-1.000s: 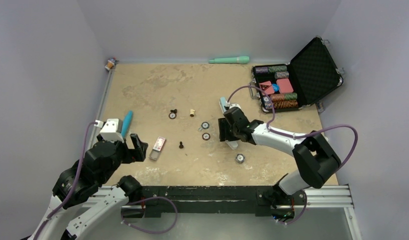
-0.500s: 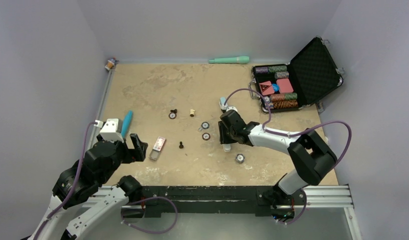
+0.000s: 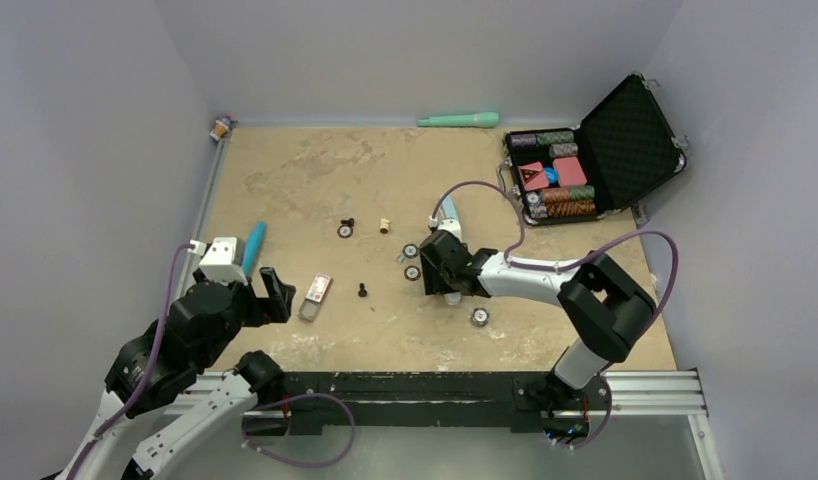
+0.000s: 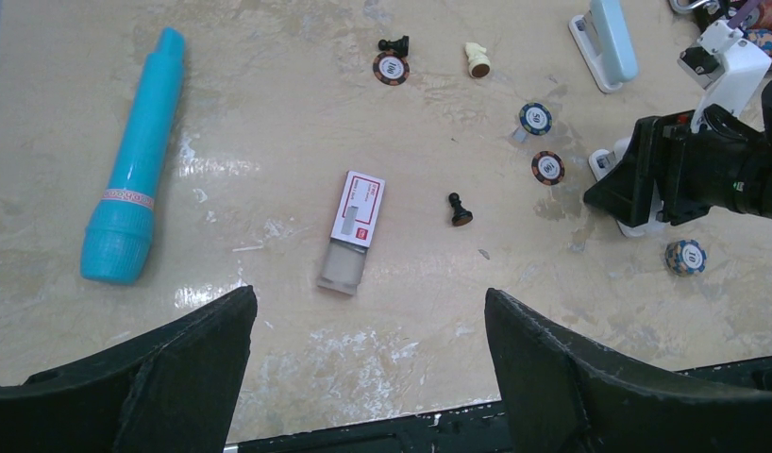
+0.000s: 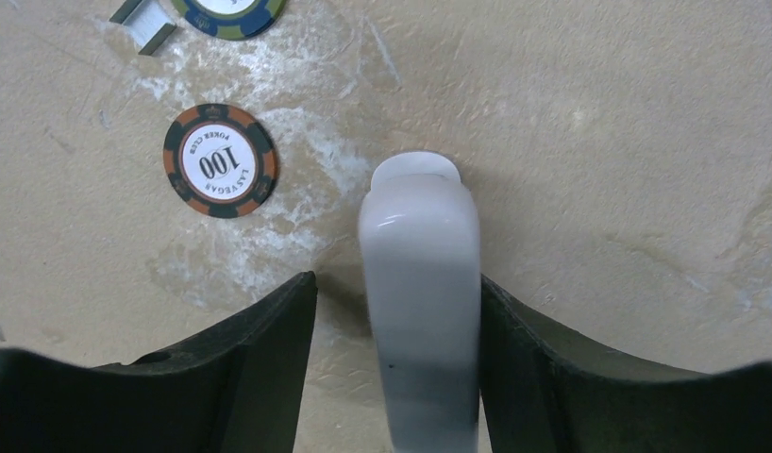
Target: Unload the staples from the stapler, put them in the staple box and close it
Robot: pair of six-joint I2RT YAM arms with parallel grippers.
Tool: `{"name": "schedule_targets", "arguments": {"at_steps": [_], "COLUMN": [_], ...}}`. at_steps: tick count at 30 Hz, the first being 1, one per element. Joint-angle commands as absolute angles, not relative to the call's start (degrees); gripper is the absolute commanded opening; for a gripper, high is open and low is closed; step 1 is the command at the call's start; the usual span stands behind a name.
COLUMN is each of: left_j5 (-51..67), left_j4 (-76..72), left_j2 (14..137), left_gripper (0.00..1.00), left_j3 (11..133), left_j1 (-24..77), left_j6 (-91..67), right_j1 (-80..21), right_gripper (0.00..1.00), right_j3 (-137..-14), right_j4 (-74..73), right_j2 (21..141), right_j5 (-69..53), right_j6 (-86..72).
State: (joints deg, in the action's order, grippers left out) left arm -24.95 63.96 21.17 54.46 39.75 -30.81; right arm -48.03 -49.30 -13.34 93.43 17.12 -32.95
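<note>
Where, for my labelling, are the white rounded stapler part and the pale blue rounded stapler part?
White rounded stapler part (image 5: 420, 283): right wrist view, its middle.
Pale blue rounded stapler part (image 4: 613, 42): left wrist view, blue top.

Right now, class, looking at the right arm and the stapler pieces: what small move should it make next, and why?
Probably close the right end effector on the white stapler part. That part lies flat on the table between its open fingers, one finger against it and a gap at the other, so nothing grips it yet. The pale blue part lies apart, farther back.
</note>
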Motion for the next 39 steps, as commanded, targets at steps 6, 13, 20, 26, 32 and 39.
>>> {"name": "schedule_targets", "arguments": {"at_steps": [6, 13, 20, 26, 32, 39], "left_j5": [-26.19, -26.21, -26.37, -26.32, -26.34, -26.33], "left_j4": [63.11, 63.12, 63.11, 63.13, 63.1, 63.04], "left_j2": [21.27, 21.14, 21.01, 20.93, 20.83, 20.83], "left_gripper": [0.94, 0.94, 0.94, 0.94, 0.94, 0.94], "left_j3": [54.38, 54.4, 54.44, 54.47, 54.44, 54.32], "left_j1": [39.39, 39.44, 39.38, 39.41, 39.45, 39.38], "left_j6": [-30.75, -30.76, -30.71, -30.63, -30.67, -30.55], "right_j1": [-51.57, -52.58, -55.12, -55.41, -55.4, -55.41], "right_gripper": [0.61, 0.57, 0.49, 0.46, 0.47, 0.44], "right_j3": [-48.72, -48.36, -47.71, -50.44, -52.72, -53.96], "right_j4": [-19.59, -22.59, -23.74, -25.53, -28.11, -29.31], "right_j2": [92.4, 91.15, 89.86, 91.24, 91.24, 91.52], "right_j5": [19.91, 21.92, 22.68, 24.18, 25.87, 27.42], "right_j6": [-40.25, -43.81, -48.55, -48.8, -49.44, -50.1]}}
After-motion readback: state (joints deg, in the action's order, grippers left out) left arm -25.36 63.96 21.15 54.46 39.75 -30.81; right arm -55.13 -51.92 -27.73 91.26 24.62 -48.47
